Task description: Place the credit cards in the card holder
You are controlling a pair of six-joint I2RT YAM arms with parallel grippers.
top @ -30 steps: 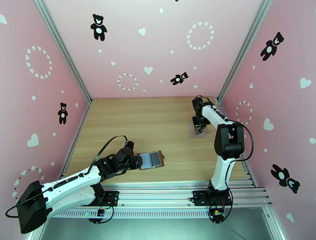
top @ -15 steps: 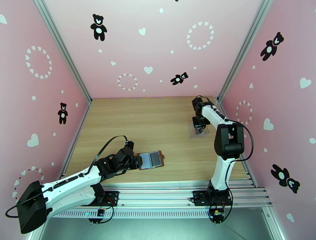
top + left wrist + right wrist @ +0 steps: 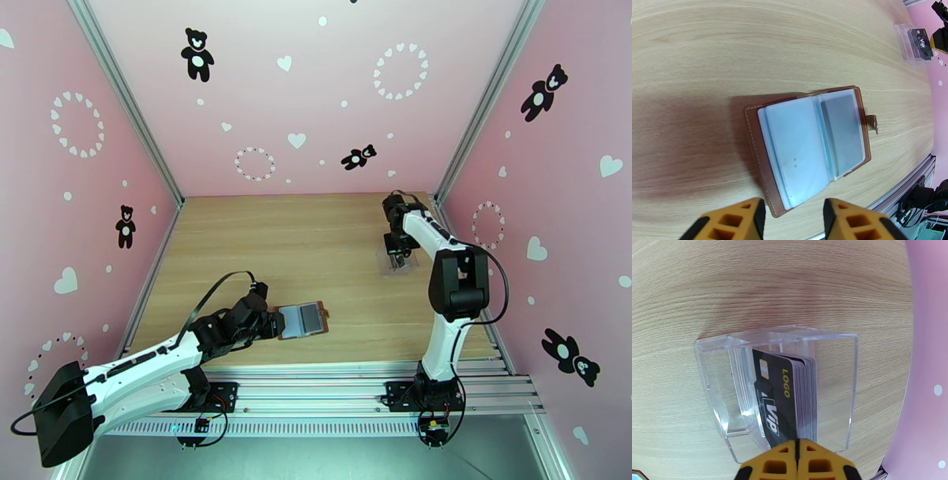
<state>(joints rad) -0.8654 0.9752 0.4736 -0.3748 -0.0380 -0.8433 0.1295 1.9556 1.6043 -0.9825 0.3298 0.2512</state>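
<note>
Table [image 3: 316, 237] | end effectors: left [image 3: 794, 209] apart beside card holder [image 3: 809, 146]; right [image 3: 797, 443] together at credit cards [image 3: 778, 398]

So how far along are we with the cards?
Done: the card holder lies open on the table, pockets up, with the open left gripper at its edge. In hand: the right gripper is shut at the edge of the cards stacked in the clear box; whether it pinches one is unclear. To do: moving the cards into the pockets, where no printed card shows.
</note>
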